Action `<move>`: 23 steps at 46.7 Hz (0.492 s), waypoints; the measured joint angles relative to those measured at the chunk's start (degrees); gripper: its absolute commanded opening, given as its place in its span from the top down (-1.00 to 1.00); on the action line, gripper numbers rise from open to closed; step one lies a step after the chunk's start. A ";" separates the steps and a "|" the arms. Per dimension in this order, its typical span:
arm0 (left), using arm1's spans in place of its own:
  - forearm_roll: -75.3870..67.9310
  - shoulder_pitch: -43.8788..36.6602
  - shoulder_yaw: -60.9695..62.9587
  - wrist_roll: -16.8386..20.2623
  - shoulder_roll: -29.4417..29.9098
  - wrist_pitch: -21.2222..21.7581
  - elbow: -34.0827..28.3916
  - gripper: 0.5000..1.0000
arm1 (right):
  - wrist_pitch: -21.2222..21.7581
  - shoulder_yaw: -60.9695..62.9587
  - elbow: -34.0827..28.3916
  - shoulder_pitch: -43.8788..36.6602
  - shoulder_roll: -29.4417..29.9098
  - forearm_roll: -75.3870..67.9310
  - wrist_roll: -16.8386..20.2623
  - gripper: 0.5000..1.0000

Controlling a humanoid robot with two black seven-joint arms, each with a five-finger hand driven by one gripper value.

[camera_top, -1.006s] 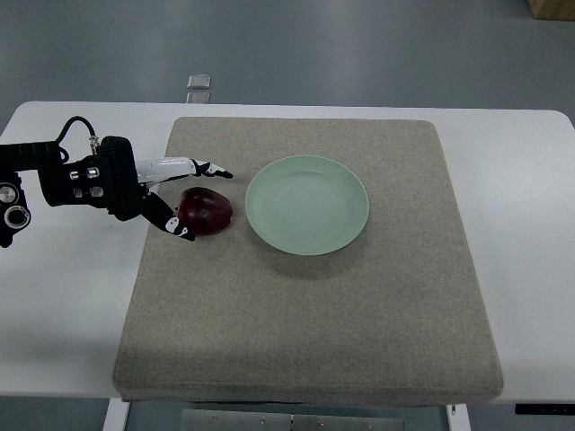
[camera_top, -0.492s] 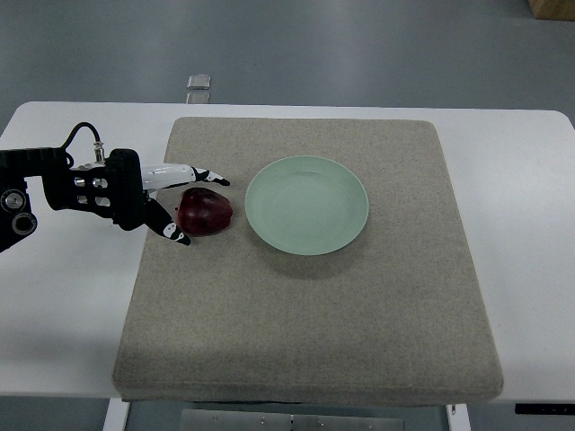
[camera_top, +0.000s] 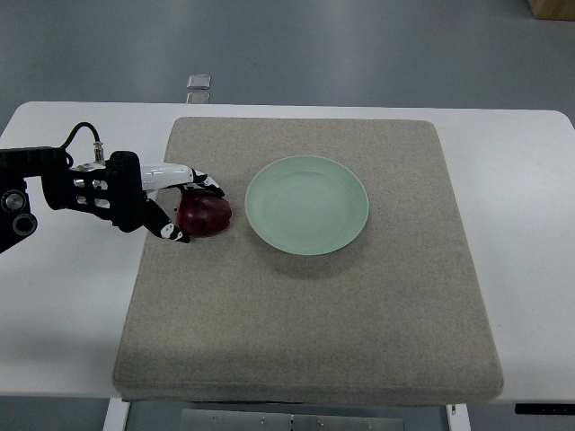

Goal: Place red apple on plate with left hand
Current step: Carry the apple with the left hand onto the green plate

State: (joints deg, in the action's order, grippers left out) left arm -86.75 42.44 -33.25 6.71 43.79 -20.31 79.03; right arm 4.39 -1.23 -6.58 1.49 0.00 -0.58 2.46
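A thick grey-beige felt mat (camera_top: 305,296) covers most of the white table (camera_top: 526,269). On its left part, the black-and-white left hand (camera_top: 175,202) curls its fingers around the dark red apple (camera_top: 206,214), which rests on the mat just beside the round pale green plate (camera_top: 307,205).

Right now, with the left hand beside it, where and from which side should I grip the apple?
Grip the apple around its round middle, coming from its left, where the left hand already sits. Its fingers curl over the far side and a digit sits at the near side, so closing there looks right. The plate lies to its right.
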 measured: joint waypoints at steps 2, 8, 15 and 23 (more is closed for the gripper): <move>0.00 0.00 -0.03 0.18 0.13 0.00 -0.01 0.80 | 0.00 0.00 0.02 0.00 0.00 0.01 0.00 -0.71; 0.00 0.06 -0.13 0.47 0.76 0.09 -0.02 1.00 | 0.00 0.00 0.03 0.00 0.00 0.03 0.00 -0.71; 0.48 0.57 -0.67 0.61 2.54 0.10 0.00 1.00 | 0.00 0.00 0.00 0.00 0.00 0.03 0.00 -0.71; 2.47 4.54 -1.25 2.34 4.50 0.32 0.03 1.00 | 0.00 0.00 0.00 -0.01 0.00 0.03 0.00 -0.71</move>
State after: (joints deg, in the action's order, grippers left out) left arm -84.28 46.98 -34.51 9.05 48.29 -19.99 79.06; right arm 4.40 -1.23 -6.58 1.49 0.00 -0.55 2.46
